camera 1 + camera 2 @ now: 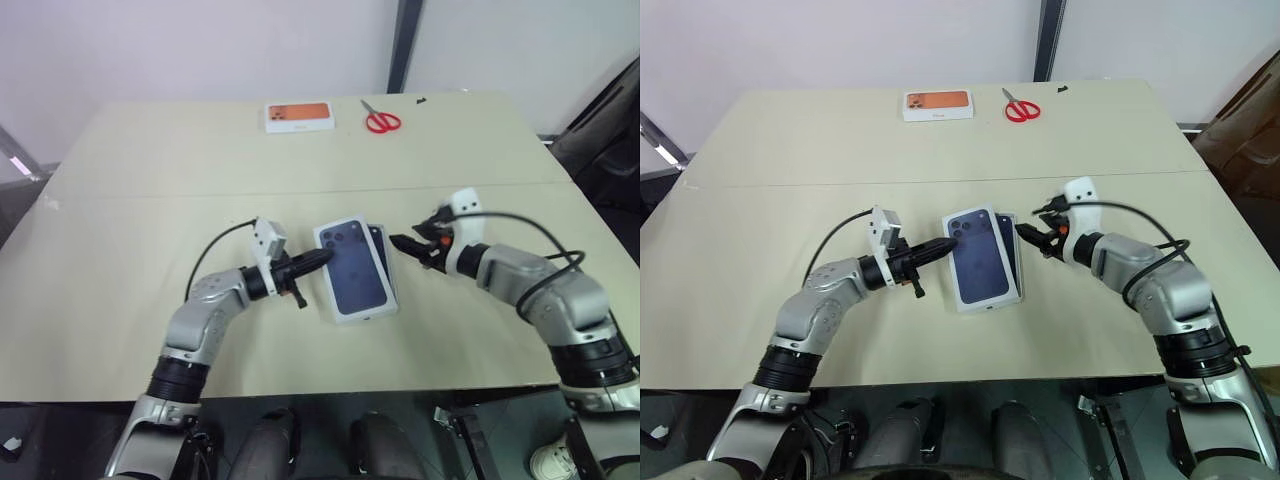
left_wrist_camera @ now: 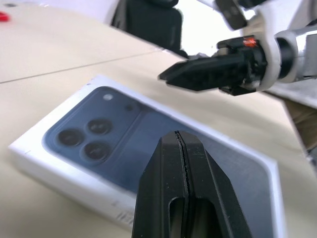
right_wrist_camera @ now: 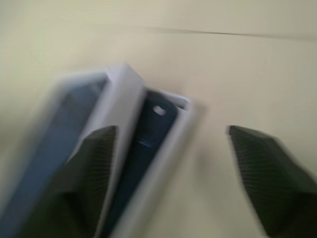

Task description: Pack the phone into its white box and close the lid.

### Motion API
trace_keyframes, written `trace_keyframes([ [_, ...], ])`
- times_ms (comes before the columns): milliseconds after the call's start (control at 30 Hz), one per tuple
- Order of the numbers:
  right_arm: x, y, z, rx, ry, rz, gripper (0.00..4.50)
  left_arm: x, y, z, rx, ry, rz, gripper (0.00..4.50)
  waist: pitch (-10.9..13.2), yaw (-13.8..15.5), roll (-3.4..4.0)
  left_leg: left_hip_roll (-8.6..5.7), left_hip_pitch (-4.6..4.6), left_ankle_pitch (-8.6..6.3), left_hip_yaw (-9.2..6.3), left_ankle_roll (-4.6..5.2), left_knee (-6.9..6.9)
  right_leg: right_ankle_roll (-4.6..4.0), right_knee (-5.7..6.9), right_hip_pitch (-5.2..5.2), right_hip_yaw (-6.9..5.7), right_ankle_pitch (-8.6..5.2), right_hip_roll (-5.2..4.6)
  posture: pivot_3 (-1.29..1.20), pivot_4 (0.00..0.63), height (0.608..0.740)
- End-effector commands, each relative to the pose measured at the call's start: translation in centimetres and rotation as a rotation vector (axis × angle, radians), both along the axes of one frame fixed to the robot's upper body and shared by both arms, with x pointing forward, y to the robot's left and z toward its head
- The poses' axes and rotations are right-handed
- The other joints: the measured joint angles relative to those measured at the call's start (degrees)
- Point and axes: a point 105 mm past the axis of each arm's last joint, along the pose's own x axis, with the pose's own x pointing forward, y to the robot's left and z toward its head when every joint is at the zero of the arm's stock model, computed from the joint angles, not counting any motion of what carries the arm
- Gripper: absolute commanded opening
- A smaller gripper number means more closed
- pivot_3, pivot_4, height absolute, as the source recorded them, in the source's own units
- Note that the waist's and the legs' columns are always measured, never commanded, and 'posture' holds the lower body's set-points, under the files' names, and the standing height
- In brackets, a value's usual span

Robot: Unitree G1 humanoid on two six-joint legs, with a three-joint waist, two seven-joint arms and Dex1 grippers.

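1. Mid-table, between the two arms: the lid (image 1: 355, 268), phone print up, sits askew over the box (image 3: 174, 130), shifted toward the robot's left. Along the right side a strip of the box stays uncovered.
2. In that strip the phone (image 3: 143, 148) shows, dark blue, lying in the box. So the phone is packed; the lid is on but not seated.
3. Left gripper (image 1: 322, 258): fingers pressed together, nothing between them, tip at or on the lid's left edge near the printed camera cluster. Contact cannot be confirmed.
4. Right gripper (image 1: 400, 243): fingers (image 3: 262, 163) spread apart, holding nothing, just beside the exposed right edge of the box, not touching.
5. Handling, as a judgement: lid is light, stiff card with a smooth printed face; it should slide readily under a sideways push and skid if pressed off-centre. Phone is glossy and scratch-prone, best left alone.
6. Best hold: long edges of the lid, or brace the box's right wall while nudging the lid across, then press flat.
7. Far edge: orange-printed box (image 1: 299, 116) and scissors (image 1: 380, 120), well apart from the work.
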Motion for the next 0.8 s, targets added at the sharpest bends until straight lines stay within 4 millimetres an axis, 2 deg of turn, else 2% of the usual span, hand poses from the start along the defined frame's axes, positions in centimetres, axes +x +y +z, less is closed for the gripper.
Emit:
trace_keyframes([
  [33, -0.2, 0.7, 0.4, -0.17, -0.138, 0.071, 1.46, 0.5, 1.2, 0.2, 0.016, 0.009, 0.045, 0.0, 0.0, 0.1, -0.01, 0.0, 0.0, 0.0, 0.0, -0.01, 0.01, 0.0, 0.0, 0.01, 0.0, 0.0, 0.0, 0.0, 0.15, 0.734],
  [133, -0.2, 0.8, -0.3, -0.259, -0.172, 0.099, 0.03, 0.5, 1.6, -0.6, 0.033, 0.058, 0.06, 0.0, 0.0, 0.2, -0.01, -0.03, 0.0, 0.0, -0.02, -0.01, 0.03, 0.0, -0.01, 0.02, -0.01, 0.0, -0.03, 0.0, 0.15, 0.734],
  [233, 0.1, 0.5, -0.1, -0.265, -0.193, 0.086, 0.03, 0.0, 1.6, -1.6, 0.042, 0.114, 0.042, 0.0, 0.0, 0.2, -0.01, -0.03, 0.0, 0.01, -0.03, -0.03, 0.02, 0.0, 0.0, 0.01, -0.01, 0.0, -0.03, 0.0, 0.15, 0.734],
  [300, 0.2, 0.3, 0.4, -0.273, -0.224, 0.079, 0.03, -0.1, 1.6, -2.9, 0.093, 0.139, 0.045, 0.0, 0.0, 0.1, -0.01, -0.03, 0.0, 0.02, -0.05, -0.04, 0.01, 0.0, 0.0, 0.0, -0.01, 0.0, -0.03, 0.0, 0.15, 0.734],
  [367, 0.0, 0.7, 0.6, -0.254, -0.229, 0.108, 0.03, -0.2, 1.5, -3.4, 0.083, 0.185, 0.042, 0.0, 0.0, 0.2, -0.02, -0.03, 0.01, 0.02, -0.05, -0.06, -0.01, 0.0, 0.0, 0.0, 0.0, 0.0, -0.03, 0.0, 0.15, 0.734],
  [567, -1.9, 2.7, 0.2, -0.223, -0.215, 0.241, 0.03, 0.4, 0.1, -3.2, 0.068, 0.172, 0.034, 0.0, 0.0, 0.3, -0.02, -0.04, 0.0, 0.02, -0.06, -0.06, 0.02, 0.0, -0.01, 0.02, -0.02, 0.0, -0.04, 0.0, 0.15, 0.734],
  [800, -2.1, 3.3, 0.0, -0.205, -0.205, 0.257, 0.03, 1.0, -1.9, -2.1, 0.014, 0.159, 0.017, 0.0, 0.0, 0.2, -0.02, -0.05, 0.01, 0.03, -0.07, -0.08, 0.01, 0.0, 0.0, 0.0, -0.02, 0.0, -0.05, 0.0, 0.15, 0.734],
])
